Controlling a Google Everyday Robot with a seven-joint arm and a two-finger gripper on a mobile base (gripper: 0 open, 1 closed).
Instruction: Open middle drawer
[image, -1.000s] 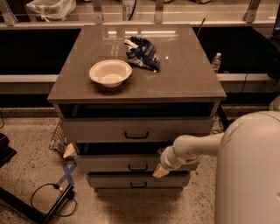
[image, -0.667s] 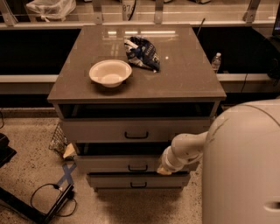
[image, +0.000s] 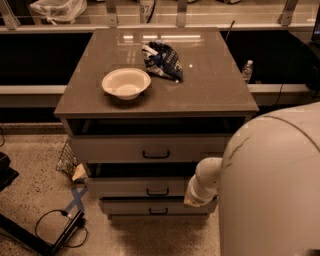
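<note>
The grey cabinet (image: 150, 95) has three drawers. The middle drawer (image: 125, 187) has a flat grey front and a small black bar handle (image: 157, 191), with a dark gap above its front. My gripper (image: 192, 200) is at the end of the white arm (image: 206, 175). It sits against the right part of the middle drawer's front, to the right of the handle and covering that end. The taller top drawer (image: 110, 148) is above and the lowest drawer (image: 130, 207) is below.
A cream bowl (image: 126, 82) and a dark blue snack bag (image: 163, 60) lie on the cabinet top. A water bottle (image: 247, 70) stands on the ledge at the right. Cables (image: 57, 222) and blue tape (image: 75, 198) lie on the floor at the left. My white body (image: 275, 185) fills the lower right.
My body has swung further into view and covers more of the right side. The arm looks shorter, and the gripper has shifted slightly right along the middle drawer's front.
</note>
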